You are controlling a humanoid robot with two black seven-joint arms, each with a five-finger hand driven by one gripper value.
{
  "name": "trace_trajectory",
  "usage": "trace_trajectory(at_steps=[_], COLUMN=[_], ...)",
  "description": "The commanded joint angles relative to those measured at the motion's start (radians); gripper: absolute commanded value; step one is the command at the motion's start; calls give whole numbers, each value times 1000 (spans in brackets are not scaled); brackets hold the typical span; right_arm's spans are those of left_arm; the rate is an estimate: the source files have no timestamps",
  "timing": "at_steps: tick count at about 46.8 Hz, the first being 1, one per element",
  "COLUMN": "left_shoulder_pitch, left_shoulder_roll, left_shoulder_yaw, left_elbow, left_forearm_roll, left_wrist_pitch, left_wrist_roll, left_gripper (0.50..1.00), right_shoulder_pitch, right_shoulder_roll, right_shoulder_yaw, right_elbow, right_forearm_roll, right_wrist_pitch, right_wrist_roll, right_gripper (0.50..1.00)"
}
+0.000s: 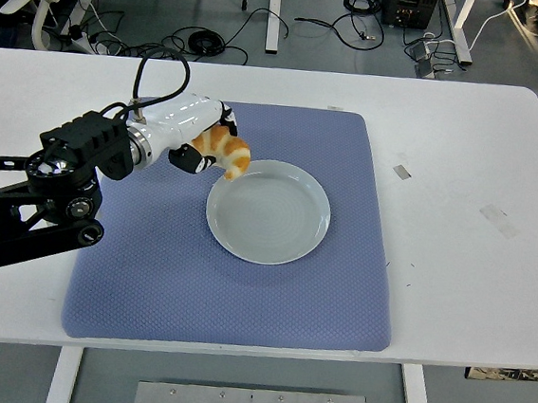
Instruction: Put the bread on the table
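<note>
The left hand, in a white shell on a black arm, grasps the bread, a golden-orange croissant with pale stripes, curved like a crescent. It juts from the hand's right side, held above the blue mat. Just right of the hand and below it sits the pale plate.

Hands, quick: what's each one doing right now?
Left hand: closed on the bread, held up beside the plate.
Right hand: not in view.
</note>
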Motion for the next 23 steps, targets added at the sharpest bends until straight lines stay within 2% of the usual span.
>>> trace_trajectory(at_steps=[1, 15, 23], left_shoulder_pitch=[0, 45, 80], left_shoulder_roll=[31, 148, 169], left_shoulder_yaw=[-2, -5, -5], left_elbow=[0, 6, 55], left_forearm_roll=[0, -6, -9], left_wrist_pitch=[2, 12, 42], left_wrist_roll=[-4, -7, -10], left_gripper=[549, 543, 543], right_shoulder_pitch=[0, 0, 0], right_shoulder_roll=[0, 0, 0], right_shoulder_yaw=[1, 1, -1], right_elbow=[0, 0, 0], right_forearm_roll=[0, 0, 0], right_wrist_pitch=[0, 0, 0], right_wrist_roll=[0, 0, 0], right_gripper=[1000, 1000, 1000])
